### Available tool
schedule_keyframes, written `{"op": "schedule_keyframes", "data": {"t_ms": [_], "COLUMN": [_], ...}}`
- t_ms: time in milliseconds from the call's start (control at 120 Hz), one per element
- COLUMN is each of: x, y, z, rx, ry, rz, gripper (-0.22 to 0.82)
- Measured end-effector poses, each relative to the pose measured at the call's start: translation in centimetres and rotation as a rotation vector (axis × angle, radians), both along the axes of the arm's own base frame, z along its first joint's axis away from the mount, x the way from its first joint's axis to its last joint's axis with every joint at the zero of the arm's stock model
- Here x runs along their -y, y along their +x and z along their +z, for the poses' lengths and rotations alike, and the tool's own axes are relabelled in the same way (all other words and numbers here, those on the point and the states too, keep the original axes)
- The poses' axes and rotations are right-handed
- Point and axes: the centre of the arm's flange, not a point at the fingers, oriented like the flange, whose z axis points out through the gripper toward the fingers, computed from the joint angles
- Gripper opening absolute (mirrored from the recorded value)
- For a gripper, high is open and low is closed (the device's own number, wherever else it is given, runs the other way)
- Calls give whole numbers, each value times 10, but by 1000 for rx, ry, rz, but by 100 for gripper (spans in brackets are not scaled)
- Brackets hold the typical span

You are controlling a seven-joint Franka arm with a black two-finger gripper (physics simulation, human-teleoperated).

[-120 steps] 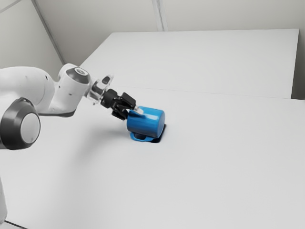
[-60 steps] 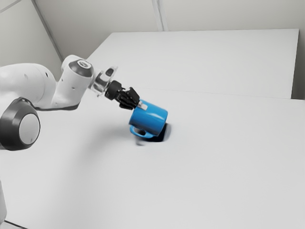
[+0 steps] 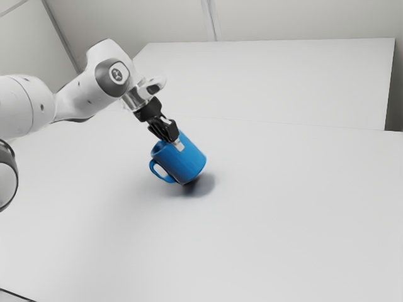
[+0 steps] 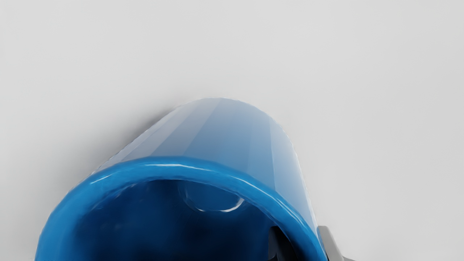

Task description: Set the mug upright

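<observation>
Mug (image 3: pixel 184 162) blue, paler stripes along outside, inside darker; claw (image 3: pixel 178 145) black; arm (image 3: pixel 85 93) white, grey; table (image 3: pixel 283 220) pale grey.

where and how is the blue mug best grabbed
Probably by the wall at its rim, from the mouth side, one finger inside and one outside, as the fingers hold it now: the tilted mug's open mouth faces the arm, while the handle sits lower.

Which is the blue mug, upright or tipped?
Tipped: the blue mug slants, its mouth facing up and toward the exterior view's left, with the pincer gripping its wall.
</observation>
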Motion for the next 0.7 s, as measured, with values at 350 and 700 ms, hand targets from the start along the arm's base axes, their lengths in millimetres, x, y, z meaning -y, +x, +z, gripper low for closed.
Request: {"op": "schedule_keyframes", "data": {"t_ms": [350, 700], "x": [37, 45], "y": [-25, -33], "z": [-31, -41], "rx": [63, 63], "ry": [532, 558], "rz": [-171, -47], "gripper": [-12, -12]}}
